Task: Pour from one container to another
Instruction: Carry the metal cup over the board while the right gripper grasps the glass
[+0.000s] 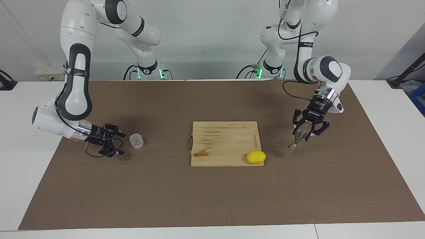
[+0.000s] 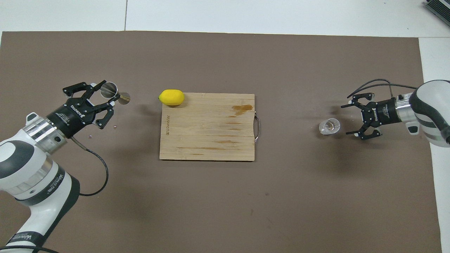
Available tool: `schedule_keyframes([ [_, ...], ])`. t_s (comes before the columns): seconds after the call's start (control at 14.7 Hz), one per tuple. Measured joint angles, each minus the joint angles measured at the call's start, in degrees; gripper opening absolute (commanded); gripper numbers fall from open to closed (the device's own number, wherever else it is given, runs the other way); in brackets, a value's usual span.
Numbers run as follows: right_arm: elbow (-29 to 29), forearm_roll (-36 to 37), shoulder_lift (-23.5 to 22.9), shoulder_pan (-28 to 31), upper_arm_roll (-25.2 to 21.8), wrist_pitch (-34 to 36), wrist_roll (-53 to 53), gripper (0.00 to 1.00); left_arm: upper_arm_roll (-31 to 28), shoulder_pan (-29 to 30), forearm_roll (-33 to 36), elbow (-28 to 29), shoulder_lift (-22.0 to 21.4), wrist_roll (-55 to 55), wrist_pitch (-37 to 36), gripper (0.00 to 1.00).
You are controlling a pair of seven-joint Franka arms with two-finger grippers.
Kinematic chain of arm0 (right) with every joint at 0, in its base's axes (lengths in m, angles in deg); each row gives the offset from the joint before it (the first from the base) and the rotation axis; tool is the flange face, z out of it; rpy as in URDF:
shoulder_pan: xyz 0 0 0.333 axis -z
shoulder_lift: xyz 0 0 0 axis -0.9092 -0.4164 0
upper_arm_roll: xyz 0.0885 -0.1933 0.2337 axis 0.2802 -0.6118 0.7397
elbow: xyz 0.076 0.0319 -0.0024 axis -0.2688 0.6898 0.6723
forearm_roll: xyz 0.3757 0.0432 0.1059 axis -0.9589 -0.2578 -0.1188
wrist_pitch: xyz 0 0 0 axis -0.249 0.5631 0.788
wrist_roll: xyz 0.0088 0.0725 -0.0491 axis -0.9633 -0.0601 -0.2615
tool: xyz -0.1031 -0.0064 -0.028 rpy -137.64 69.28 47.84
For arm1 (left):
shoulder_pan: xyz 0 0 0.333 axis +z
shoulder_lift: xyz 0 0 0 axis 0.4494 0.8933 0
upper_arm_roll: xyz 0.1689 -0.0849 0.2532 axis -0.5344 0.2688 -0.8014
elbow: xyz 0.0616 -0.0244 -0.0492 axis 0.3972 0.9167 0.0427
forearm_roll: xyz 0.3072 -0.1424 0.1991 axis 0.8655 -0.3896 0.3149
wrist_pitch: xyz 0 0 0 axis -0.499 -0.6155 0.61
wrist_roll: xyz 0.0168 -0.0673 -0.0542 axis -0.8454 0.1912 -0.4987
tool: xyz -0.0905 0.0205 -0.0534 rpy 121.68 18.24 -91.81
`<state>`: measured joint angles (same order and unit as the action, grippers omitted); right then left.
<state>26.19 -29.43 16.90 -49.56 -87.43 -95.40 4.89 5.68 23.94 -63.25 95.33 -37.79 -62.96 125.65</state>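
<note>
Cutting board [image 1: 225,142] is sitting mid-mat w/ a lemon [image 1: 255,157] on its corner, betw. the two arms. Left gripper [image 1: 302,136] is clenching the jigger [image 1: 296,141], tilted, over the mat beside the board. Right gripper [image 1: 117,143] is spread wide just beside the glass [image 1: 136,140], not touching.

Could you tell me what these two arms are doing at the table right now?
The left gripper is shut on the steel jigger, holding it tilted in the air over the brown mat, near the cutting board with its lemon. The right gripper is open, low beside the glass tumbler, which stands on the mat ungrasped. Nothing is being poured.
</note>
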Motion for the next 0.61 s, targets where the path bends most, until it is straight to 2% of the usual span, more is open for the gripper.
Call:
schedule_keyframes([
  [0.34, 1.68, 0.00, 0.16, 0.04, -0.02, -0.82, -1.11, 1.00, 0.72, -12.55, -0.02, -1.45, -1.35, -3.18, 10.05, 0.00],
  [0.61, 1.93, 0.00, 0.24, -0.15, 0.07, -0.89, -1.17, 1.00, 0.93, -16.83, -2.57, -2.86, -1.12, -7.07, 13.12, 0.00],
])
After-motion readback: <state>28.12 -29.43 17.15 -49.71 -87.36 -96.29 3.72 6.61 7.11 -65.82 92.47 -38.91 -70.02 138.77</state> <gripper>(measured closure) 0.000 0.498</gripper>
